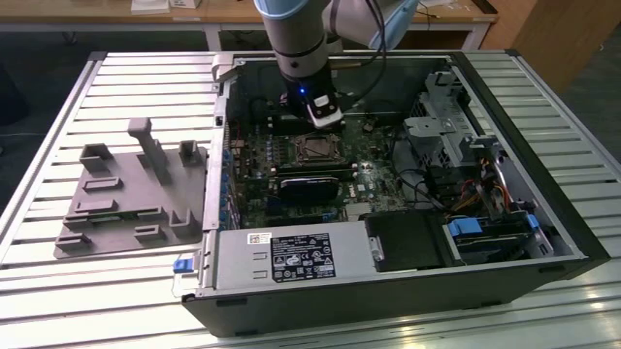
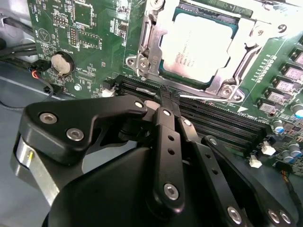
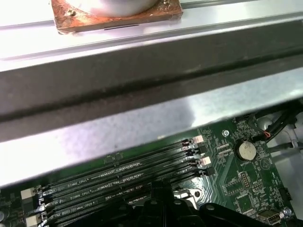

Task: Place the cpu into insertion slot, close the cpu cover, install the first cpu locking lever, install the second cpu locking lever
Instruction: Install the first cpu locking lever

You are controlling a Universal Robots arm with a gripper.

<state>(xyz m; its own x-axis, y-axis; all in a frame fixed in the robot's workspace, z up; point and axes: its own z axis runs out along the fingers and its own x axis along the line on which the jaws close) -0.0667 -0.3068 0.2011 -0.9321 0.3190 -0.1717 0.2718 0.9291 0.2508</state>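
Reaching down from above, a robot arm (image 1: 301, 43) enters an open computer case (image 1: 388, 291) that lies on its side on a slatted metal desk (image 1: 116, 80). A grey moulded tray (image 1: 126, 196) sits beside the case, on the exterior view's left. Inside the case is a green board (image 2: 94, 28), with the slot (image 1: 315, 147) just below the arm's tip.

In the second wrist view the cpu (image 2: 199, 45) is seated in the slot, pale top up. The cover (image 2: 147, 47) appears to lie flat around it, with the chip showing through the cut-out.

The jaws are drawn narrow, tips together, right at the end of a thin silvery lever (image 2: 199, 98) that runs along the cover's edge beside the black memory slots (image 2: 222, 123). The tips do not pinch the wire; at most they press on it.

The step in hand looks to be seating a locking lever. It probably calls for steady downward pressure. The wire looks springy and thin, so it could slip off the tips. The tips should stay clear of the memory slots and the chip.
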